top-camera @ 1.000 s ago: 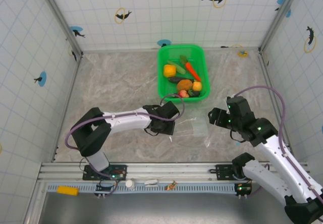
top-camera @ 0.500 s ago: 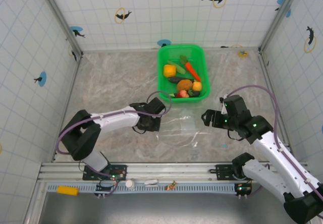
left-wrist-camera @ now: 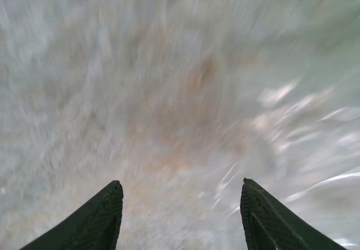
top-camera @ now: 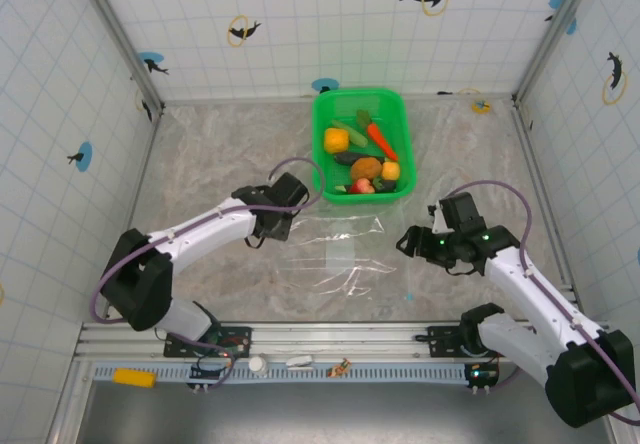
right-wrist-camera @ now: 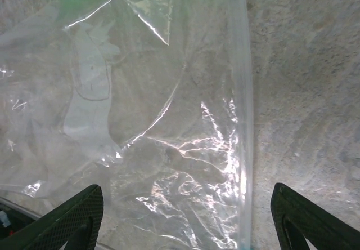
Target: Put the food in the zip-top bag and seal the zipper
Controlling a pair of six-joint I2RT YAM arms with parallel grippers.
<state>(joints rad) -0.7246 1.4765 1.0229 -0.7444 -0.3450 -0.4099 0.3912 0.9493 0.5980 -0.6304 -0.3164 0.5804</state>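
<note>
Marbled tabletop is stretching between tiled walls in the top view, where the food is sitting in the green basket at the far side. The zip-top bag is lying flat just in front of it, between the left gripper and the right gripper. On the left wrist camera, the left gripper is hanging released over blurred table, gripping nothing. On the right wrist camera, the right gripper is gaping wide above the bag, and the zipper is running along the bag's right edge.
</note>
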